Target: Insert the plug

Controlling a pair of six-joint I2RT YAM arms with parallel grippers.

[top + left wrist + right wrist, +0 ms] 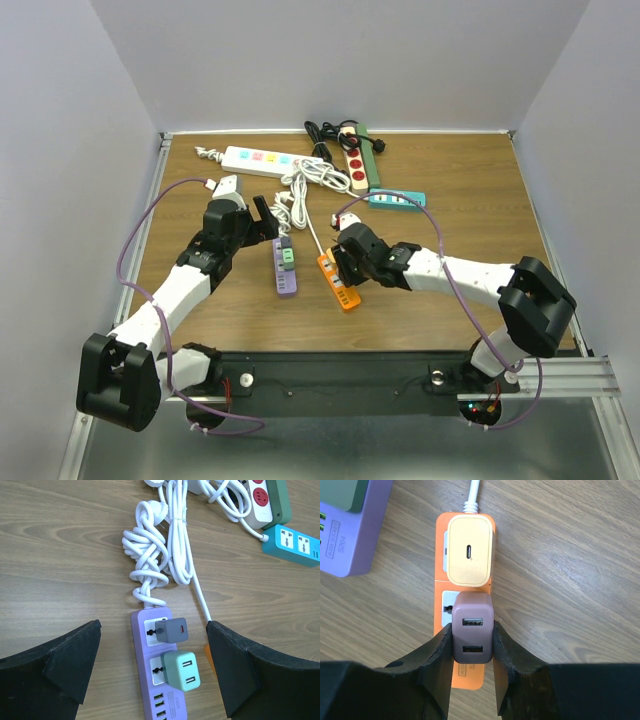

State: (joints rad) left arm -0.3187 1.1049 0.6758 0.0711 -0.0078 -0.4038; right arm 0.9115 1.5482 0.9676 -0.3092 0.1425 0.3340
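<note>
In the right wrist view my right gripper [473,647] is shut on a mauve two-port USB plug [473,627]. The plug stands over the second socket of the orange power strip [440,570]; its prongs are hidden. A cream plug [470,552] fills the strip's first socket. From the top view the right gripper [346,262] sits on the orange strip [343,290] near the table's middle. My left gripper [152,625] is open above a purple strip [145,700] that carries a grey plug [172,630] and a green plug [182,670], touching neither.
A tangled white cable [150,545] runs back from the purple strip. A white strip [258,160], a strip with red sockets [357,165] and a teal strip [396,200] lie at the back. The purple strip [286,268] lies just left of the orange one.
</note>
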